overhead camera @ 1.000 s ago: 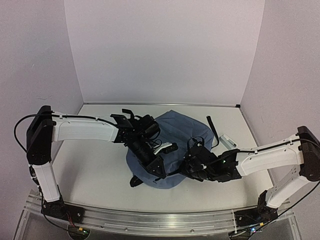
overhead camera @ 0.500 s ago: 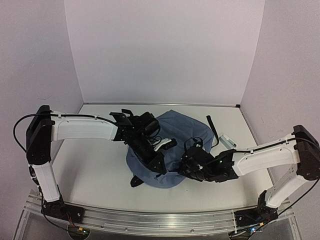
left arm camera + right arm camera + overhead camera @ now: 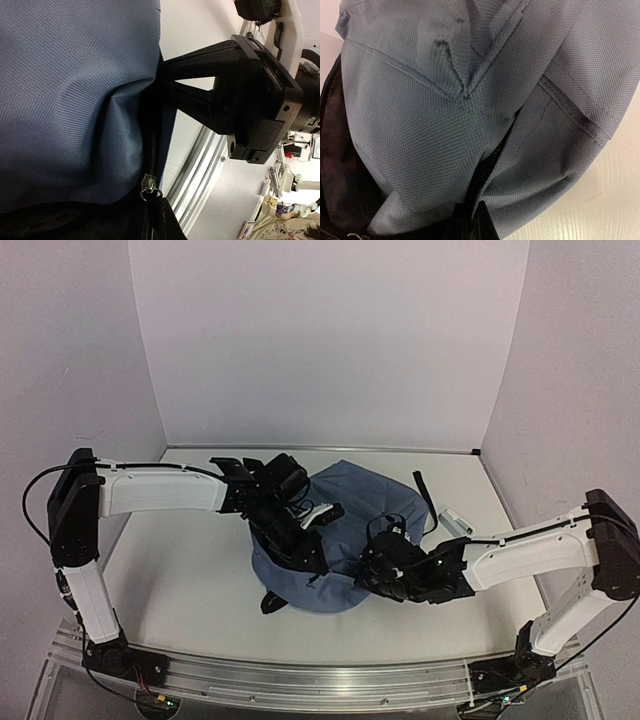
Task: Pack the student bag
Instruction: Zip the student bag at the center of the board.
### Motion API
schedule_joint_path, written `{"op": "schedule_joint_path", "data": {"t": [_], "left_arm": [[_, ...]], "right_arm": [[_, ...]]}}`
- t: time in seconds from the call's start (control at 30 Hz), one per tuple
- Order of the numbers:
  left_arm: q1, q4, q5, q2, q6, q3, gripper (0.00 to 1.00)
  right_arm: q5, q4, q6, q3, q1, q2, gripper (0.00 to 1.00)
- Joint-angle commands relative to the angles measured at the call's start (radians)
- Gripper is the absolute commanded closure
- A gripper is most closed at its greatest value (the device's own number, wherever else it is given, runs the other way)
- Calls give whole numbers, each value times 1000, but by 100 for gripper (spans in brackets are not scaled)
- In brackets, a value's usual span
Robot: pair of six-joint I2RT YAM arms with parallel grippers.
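Shut tight, the left claw (image 3: 162,82) is pinched on the student bag's zipper (image 3: 151,150) pull; the right claw (image 3: 476,220) is likewise closed on fabric along the opening. The near edge seems to be held steady by the right claw while the left draws the zipper pull along the opening. The bag is slumped mid-table (image 3: 180,560).

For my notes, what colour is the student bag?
Slate blue; student bag clearest in right wrist view.
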State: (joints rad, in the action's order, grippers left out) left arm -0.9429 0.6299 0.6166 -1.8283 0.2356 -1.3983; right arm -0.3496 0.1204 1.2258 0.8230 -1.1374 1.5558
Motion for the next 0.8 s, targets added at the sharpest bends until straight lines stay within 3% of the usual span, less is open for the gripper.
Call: {"op": "schedule_joint_path", "data": {"t": [0.0,0.77], "left_arm": [[26,110,-126,91,-22,9,100],[144,160,-307,193,-42,168,100]], "right_arm": [[-115,160,19,-4,25,8,100],[-159,252,11,21,78,45,100]]}}
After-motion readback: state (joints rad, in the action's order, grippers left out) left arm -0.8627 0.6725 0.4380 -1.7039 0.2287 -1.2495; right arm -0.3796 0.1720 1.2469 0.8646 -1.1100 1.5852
